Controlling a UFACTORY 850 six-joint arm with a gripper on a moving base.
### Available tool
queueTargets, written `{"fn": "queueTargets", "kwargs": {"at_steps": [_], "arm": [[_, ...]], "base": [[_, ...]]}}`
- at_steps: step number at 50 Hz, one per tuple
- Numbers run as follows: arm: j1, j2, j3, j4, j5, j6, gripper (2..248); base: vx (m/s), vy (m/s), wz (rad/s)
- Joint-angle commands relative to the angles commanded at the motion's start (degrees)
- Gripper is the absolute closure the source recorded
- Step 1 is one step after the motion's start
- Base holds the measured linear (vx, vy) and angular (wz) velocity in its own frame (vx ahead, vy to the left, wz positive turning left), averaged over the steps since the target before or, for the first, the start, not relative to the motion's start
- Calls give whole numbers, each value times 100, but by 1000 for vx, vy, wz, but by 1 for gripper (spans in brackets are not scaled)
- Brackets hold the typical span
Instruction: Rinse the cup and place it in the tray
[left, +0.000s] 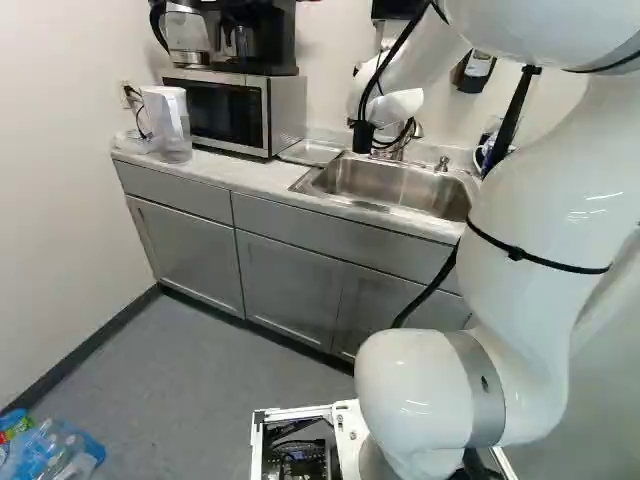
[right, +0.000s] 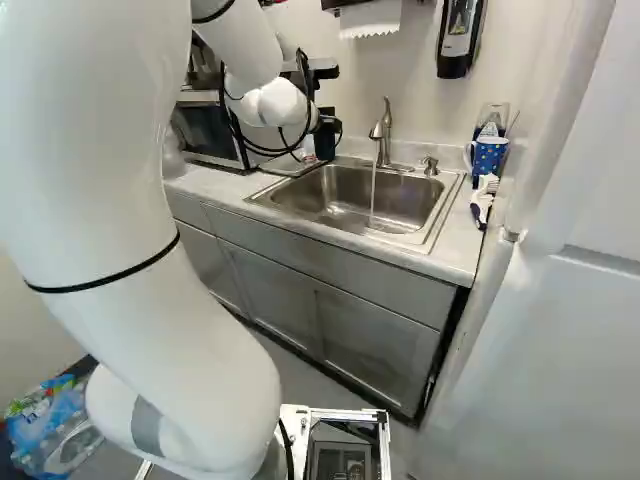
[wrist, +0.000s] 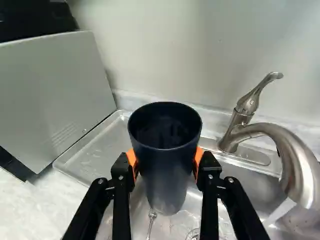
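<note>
Currently holds the dark cup (wrist: 167, 172) upright, pinched from both sides by the orange pads (wrist: 198, 159) of the end effector (right: 323, 139), parted to the cup's width, near the tray (wrist: 95, 150) and sink (right: 408, 238), apart from the running water (right: 373, 195).

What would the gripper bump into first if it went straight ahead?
Holding the cup, the gripper would probably meet the wall behind the tray, or the tray's edge; depth is unclear.
</note>
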Motion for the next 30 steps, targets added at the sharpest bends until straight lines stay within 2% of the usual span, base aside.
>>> {"fn": "queueTargets", "kwargs": {"at_steps": [8,12,30], "arm": [[0,0,0,0,0,0,126],[0,0,0,0,0,99,126],[0,0,0,0,0,1087,126]], "base": [[0,0,0],[0,0,0],[0,0,0]]}}
